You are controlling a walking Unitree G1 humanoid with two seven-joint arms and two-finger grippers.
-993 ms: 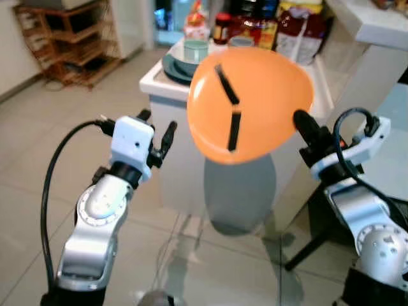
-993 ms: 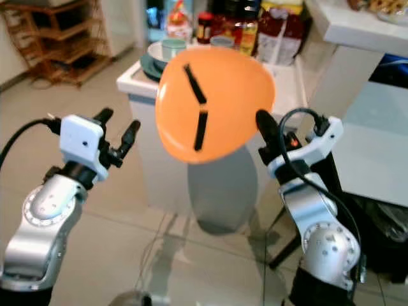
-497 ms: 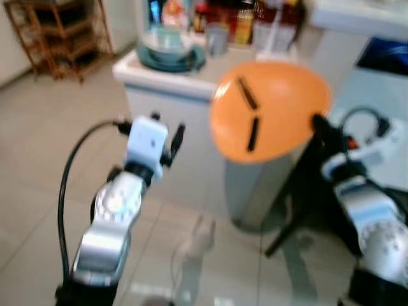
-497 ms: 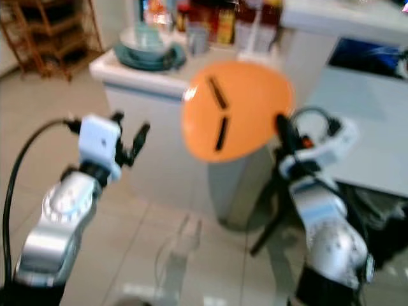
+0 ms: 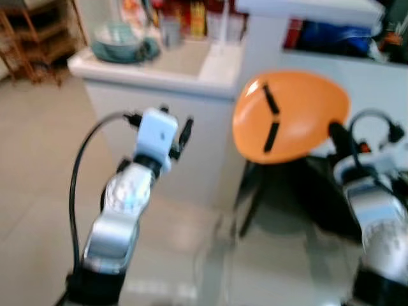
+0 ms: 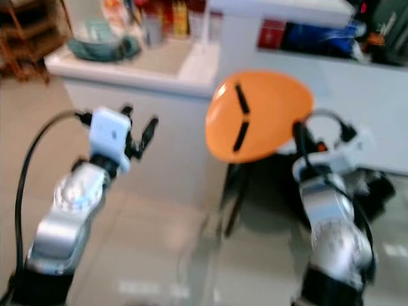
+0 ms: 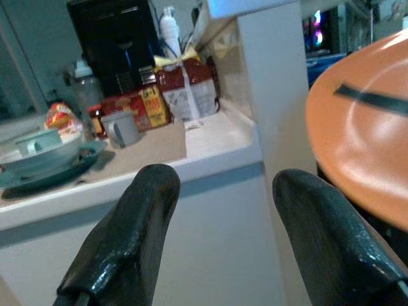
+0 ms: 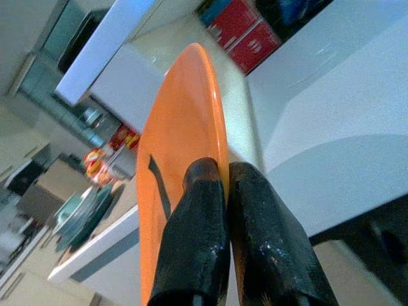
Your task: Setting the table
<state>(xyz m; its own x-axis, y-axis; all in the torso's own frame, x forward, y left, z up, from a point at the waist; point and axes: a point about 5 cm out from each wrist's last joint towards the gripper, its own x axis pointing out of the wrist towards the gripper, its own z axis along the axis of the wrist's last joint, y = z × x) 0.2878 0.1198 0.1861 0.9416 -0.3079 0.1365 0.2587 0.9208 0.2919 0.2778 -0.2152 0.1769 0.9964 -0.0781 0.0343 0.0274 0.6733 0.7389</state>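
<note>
My right gripper (image 5: 336, 134) is shut on the rim of an orange plate (image 5: 290, 116) with two black strips on its face, held upright in the air in front of me. In the right wrist view its fingers (image 8: 197, 248) pinch the edge of the orange plate (image 8: 182, 159). My left gripper (image 5: 175, 127) is raised to the left of the plate, open and empty; its fingers (image 7: 134, 229) show apart in the left wrist view, with the orange plate (image 7: 363, 140) beside them.
A white counter (image 5: 159, 67) stands ahead with stacked teal dishes (image 5: 118, 41), a cup (image 5: 169, 29) and bottles and packets (image 7: 172, 89). A taller white ledge (image 5: 306, 9) rises at the right. A wooden rack (image 5: 32, 44) is at far left. Tiled floor (image 5: 38, 172) lies below.
The camera has swung right, so the counter has shifted left in view. The plate stays in my right gripper, and my left gripper stays open.
</note>
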